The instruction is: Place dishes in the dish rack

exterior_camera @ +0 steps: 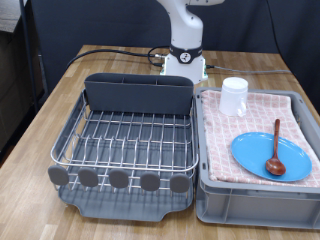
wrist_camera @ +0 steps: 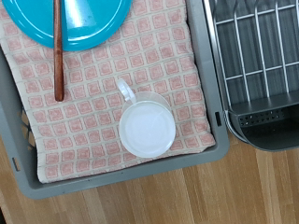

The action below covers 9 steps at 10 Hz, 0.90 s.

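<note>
The light-blue plate (exterior_camera: 270, 155) lies in the grey bin on pink checked cloth, with the reddish-brown wooden spoon (exterior_camera: 275, 148) lying across it. The small white cup (exterior_camera: 233, 96) stands on the cloth at the bin's far end. The dark grey dish rack (exterior_camera: 125, 140) with its silver wire grid and tall utensil box sits on the exterior view's left, with nothing in it. In the wrist view the cup (wrist_camera: 145, 126) is seen from above, with the plate (wrist_camera: 75, 19), spoon (wrist_camera: 58, 51) and a corner of the rack (wrist_camera: 262, 65). The gripper does not show in either view.
The grey bin (exterior_camera: 255, 195) lined with pink checked cloth stands beside the rack on the exterior view's right. The robot base (exterior_camera: 185, 55) stands on the wooden table (exterior_camera: 60, 110) behind both. Cables run along the table's far side.
</note>
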Motion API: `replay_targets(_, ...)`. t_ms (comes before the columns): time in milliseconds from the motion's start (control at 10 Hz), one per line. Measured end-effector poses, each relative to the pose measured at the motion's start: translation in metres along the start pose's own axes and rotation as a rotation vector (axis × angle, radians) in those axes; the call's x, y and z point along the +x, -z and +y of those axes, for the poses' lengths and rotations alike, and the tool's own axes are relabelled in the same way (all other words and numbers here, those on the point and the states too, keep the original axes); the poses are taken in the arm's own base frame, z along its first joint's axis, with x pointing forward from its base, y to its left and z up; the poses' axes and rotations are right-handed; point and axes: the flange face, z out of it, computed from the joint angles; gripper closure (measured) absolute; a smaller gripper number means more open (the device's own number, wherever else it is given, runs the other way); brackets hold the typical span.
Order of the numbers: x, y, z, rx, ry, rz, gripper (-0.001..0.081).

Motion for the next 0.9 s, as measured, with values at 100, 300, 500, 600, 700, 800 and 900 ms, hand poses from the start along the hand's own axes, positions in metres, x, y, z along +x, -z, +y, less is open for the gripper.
replay_targets(100, -0.012, 0.001, -0.008, 0.001, -0.003, 0.022, 0.0004)
replay_targets(300, -0.033, 0.001, -0.024, 0.028, -0.027, 0.049, 0.0004)
replay_targets(500, -0.041, -0.006, -0.038, 0.052, -0.05, 0.057, 0.0004)
replay_targets(600, -0.04, -0.012, -0.046, 0.066, -0.054, 0.055, 0.0004)
replay_targets(700, -0.037, -0.019, -0.053, 0.08, -0.054, 0.053, 0.0004)
replay_targets(800, -0.034, -0.028, -0.061, 0.095, -0.049, 0.056, 0.0004)
replay_targets(900, -0.031, -0.039, -0.07, 0.112, -0.043, 0.065, 0.0004)
